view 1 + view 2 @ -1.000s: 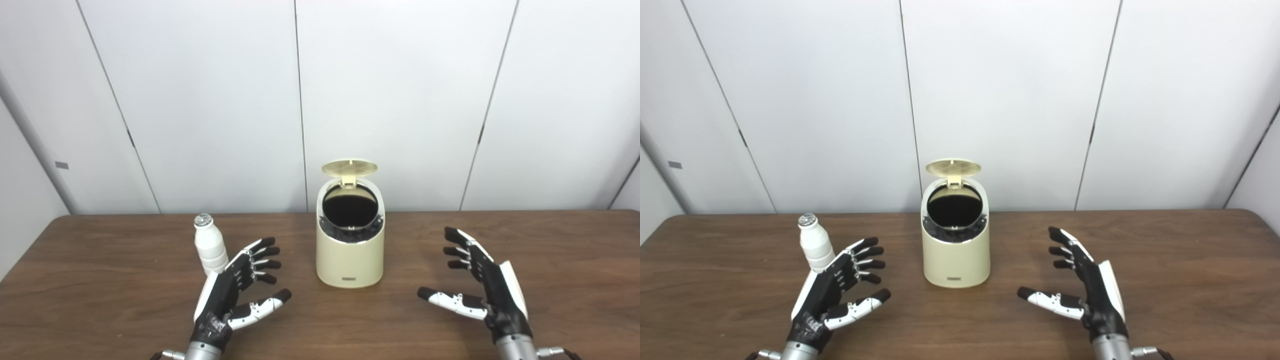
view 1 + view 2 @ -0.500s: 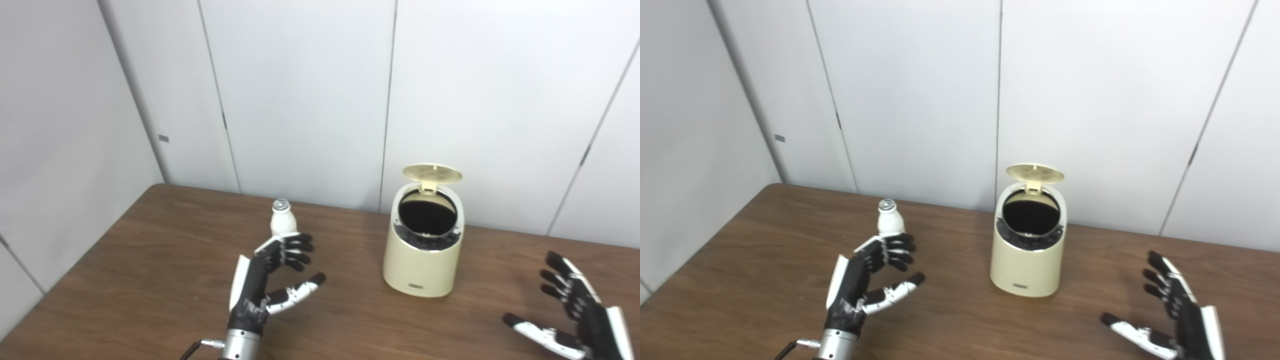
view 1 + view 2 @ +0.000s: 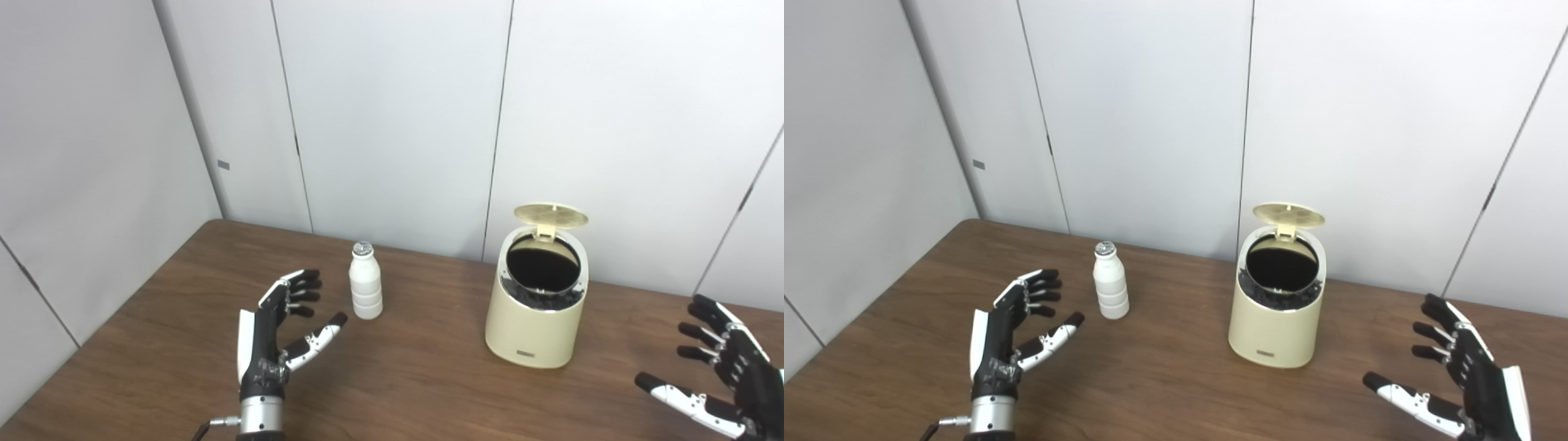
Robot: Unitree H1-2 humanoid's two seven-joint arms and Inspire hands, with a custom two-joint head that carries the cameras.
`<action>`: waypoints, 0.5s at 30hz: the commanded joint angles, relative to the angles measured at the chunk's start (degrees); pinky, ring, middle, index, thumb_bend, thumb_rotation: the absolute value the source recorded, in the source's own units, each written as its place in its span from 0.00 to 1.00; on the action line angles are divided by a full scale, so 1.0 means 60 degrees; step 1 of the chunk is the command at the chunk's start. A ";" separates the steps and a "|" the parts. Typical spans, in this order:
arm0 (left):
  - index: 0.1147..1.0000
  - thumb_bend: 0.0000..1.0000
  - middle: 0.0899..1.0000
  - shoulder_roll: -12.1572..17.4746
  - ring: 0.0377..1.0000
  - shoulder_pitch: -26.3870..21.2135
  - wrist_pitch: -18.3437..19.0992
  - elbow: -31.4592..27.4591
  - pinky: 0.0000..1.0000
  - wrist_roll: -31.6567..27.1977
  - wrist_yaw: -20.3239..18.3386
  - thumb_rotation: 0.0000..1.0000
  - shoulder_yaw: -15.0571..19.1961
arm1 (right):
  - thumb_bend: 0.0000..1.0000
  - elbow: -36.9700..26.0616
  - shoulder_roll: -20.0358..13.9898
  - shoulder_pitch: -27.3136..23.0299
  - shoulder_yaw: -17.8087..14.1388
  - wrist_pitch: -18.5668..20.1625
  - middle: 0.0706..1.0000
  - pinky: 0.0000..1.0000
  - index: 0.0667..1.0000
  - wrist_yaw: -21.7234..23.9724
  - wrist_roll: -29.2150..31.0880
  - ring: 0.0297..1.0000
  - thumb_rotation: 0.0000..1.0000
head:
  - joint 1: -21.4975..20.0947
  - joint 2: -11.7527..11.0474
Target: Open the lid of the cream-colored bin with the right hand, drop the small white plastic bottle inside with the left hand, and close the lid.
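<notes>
Left eye view: the camera has swung left since a second ago, and the left hand now sits left of the small white plastic bottle, fingers spread, holding nothing. Right eye view: the right hand is spread empty near the cream-colored bin, its lid up

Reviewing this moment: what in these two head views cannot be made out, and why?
- Inside of the bin: both views show only a dark opening; whether anything lies in it cannot be told.
- Right hand: its wrist and arm are cut off by the left eye view's right and bottom edges.
- Small label low on the bin's front: too small to read in either view.
- Bottle contents: hidden by its opaque white wall.
- Left hand: fully visible, open.
</notes>
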 commanded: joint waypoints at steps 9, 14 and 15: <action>0.85 0.70 0.82 0.0548 0.79 -0.0887 0.0534 0.0406 0.68 -0.0013 -0.0043 0.04 -0.0208 | 0.67 -0.0975 0.0150 -0.0264 0.0102 0.0440 0.84 0.66 0.82 0.0104 -0.0234 0.77 0.00 | -0.0059 0.0034; 0.87 0.76 0.84 0.0791 0.79 -0.1171 0.0886 0.0739 0.68 0.0003 -0.0133 0.07 -0.0403 | 0.66 -0.1065 0.0209 -0.0267 0.0105 0.0570 0.85 0.70 0.83 0.0173 -0.0115 0.79 0.00 | -0.0093 0.0034; 0.87 0.76 0.83 0.0835 0.79 -0.1233 0.0880 0.0828 0.68 0.0015 -0.0121 0.07 -0.0445 | 0.65 -0.1105 0.0221 -0.0262 0.0110 0.0601 0.86 0.70 0.83 0.0168 -0.0126 0.80 0.00 | -0.0141 0.0048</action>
